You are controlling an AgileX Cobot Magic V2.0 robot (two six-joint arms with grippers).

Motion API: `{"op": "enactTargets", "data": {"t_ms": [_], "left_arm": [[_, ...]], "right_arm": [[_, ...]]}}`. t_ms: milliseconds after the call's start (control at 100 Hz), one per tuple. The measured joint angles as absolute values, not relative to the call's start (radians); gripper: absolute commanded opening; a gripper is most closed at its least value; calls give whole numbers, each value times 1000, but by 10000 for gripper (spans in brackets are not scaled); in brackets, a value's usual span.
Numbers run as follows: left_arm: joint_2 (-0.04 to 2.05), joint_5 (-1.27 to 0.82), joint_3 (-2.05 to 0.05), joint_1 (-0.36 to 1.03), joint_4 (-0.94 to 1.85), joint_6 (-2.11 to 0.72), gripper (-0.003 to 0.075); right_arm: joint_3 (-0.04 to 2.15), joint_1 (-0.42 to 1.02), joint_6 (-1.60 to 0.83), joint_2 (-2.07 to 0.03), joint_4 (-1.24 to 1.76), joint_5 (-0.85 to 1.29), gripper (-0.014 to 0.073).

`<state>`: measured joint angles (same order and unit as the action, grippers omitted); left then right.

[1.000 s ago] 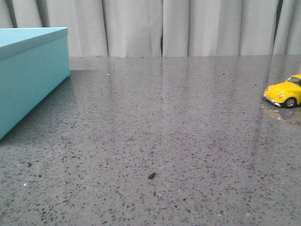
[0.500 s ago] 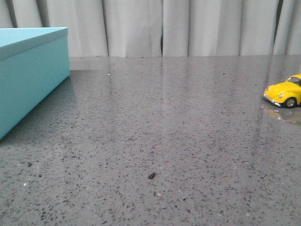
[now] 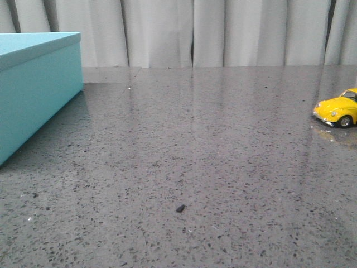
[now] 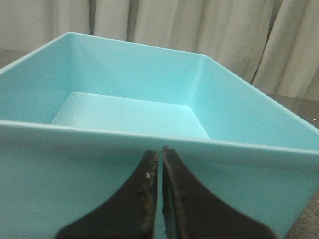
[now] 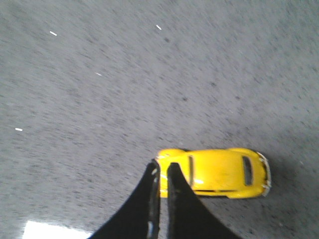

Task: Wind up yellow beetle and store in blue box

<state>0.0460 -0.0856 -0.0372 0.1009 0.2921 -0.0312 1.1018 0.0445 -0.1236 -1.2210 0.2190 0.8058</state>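
Hovering w/ jaws nearly shut: right gripper (image 5: pixel 163 169) over yellow beetle (image 5: pixel 214 173)

Glossy grey speckled stone desk (image 3: pixel 189 162) fills the frame; pleated off-white curtains (image 3: pixel 223 33) across the top; small dark speck (image 3: pixel 180 208) lower centre.

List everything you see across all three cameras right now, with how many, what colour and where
blue box: one, light turquoise, far left of the table, open top, nothing visible inside
yellow beetle: one, glossy yellow, right edge of the table, on its wheels
dark speck: one, black, near middle of the table
table: one, grey speckled
curtain: pale grey, behind the table
left gripper: one, black, fingers nearly together, facing the box's wall
right gripper: one, black, fingers nearly together, over the car's end
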Motion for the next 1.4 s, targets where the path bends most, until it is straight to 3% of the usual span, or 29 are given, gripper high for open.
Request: {"op": "enactTargets", "data": {"t_ms": [350,1400], "left_arm": [[46,-86,-37,101,292,-31,-20],[46,-85,-37,101,292,-31,-20]], "right_arm": [[1138,44,-37,-1355,115,926,-48],[1236,44,-32,-1564,115,992,-49]]}}
